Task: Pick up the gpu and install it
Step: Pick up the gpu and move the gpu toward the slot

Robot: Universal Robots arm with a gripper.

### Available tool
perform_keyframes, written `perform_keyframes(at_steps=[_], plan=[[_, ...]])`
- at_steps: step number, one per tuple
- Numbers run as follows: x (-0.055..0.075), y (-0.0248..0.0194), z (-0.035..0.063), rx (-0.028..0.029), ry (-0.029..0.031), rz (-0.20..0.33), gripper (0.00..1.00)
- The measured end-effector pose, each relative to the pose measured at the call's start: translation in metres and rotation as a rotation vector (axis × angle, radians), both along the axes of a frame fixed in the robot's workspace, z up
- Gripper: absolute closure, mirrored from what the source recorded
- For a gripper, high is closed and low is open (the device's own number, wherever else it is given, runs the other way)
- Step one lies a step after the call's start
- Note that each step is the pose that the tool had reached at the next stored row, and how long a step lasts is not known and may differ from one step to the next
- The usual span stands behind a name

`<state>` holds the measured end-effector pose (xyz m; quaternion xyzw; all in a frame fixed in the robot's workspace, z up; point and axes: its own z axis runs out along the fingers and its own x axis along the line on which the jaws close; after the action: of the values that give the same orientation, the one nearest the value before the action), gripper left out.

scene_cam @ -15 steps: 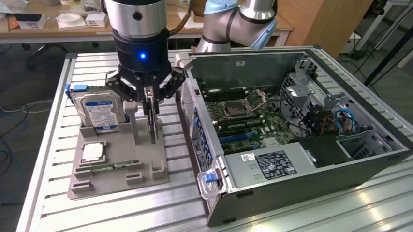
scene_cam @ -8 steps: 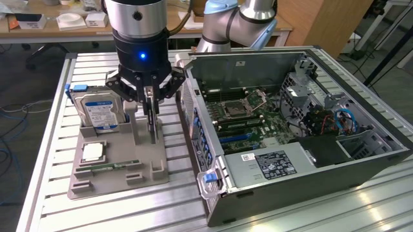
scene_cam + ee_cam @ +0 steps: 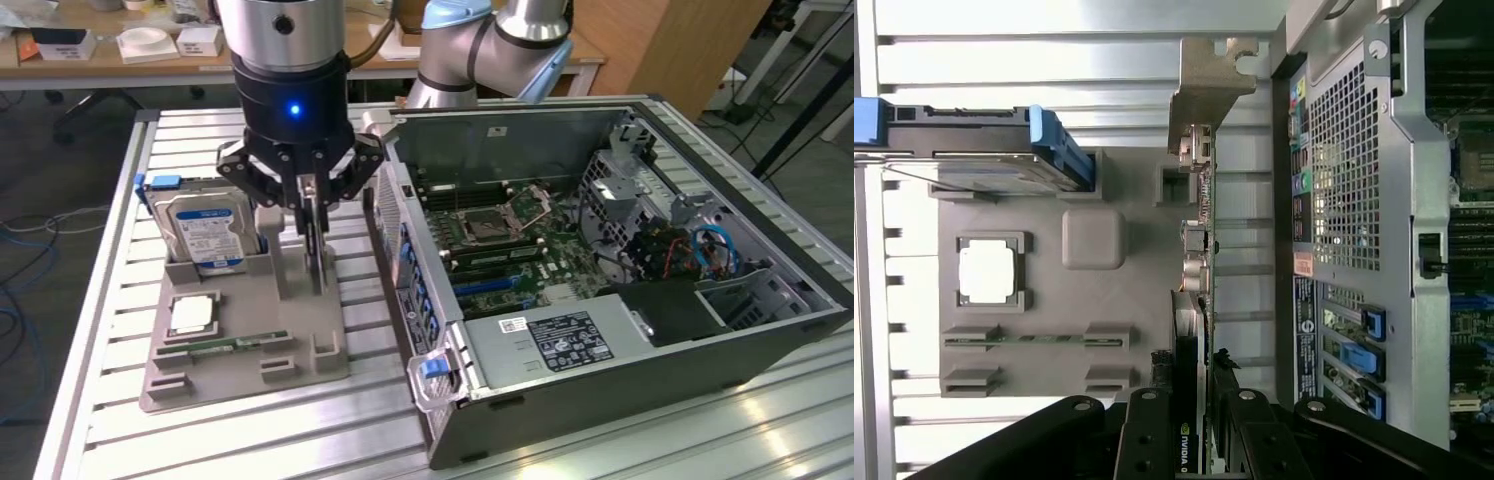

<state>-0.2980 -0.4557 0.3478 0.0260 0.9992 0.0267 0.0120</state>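
Slatted table (image 3: 267,430), grey tray (image 3: 240,375) holding hard drive (image 3: 203,235), pincer (image 3: 314,212) clasping gpu (image 3: 318,268)

- A robotics lab or workshop.
- Silver slatted aluminium-profile table (image 3: 200,440) carrying an open black desktop computer tower (image 3: 667,372).
- Grey-and-blue jointed industrial robot arm (image 3: 487,45) behind it.
- Long wooden workbench (image 3: 94,68) with small white boxes (image 3: 147,42) at the back.

1. A metal table (image 3: 240,440) made of long silver slats carries everything.
2. An open grey computer case (image 3: 641,390) lies on its side directly on the slats, with its inside facing up.
3. A flat grey holder tray (image 3: 240,375) lies on the slats just beside the case, to the exterior view's left of it.
4. A narrow strip of bare slats separates the tray from the case.
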Motion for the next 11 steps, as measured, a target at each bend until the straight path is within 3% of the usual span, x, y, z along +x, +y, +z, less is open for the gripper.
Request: perform_keyframes(at_steps=[11], plan=[[0.000,0.0000,0.0112,0.0000,0.0000,0.000,0.74]])
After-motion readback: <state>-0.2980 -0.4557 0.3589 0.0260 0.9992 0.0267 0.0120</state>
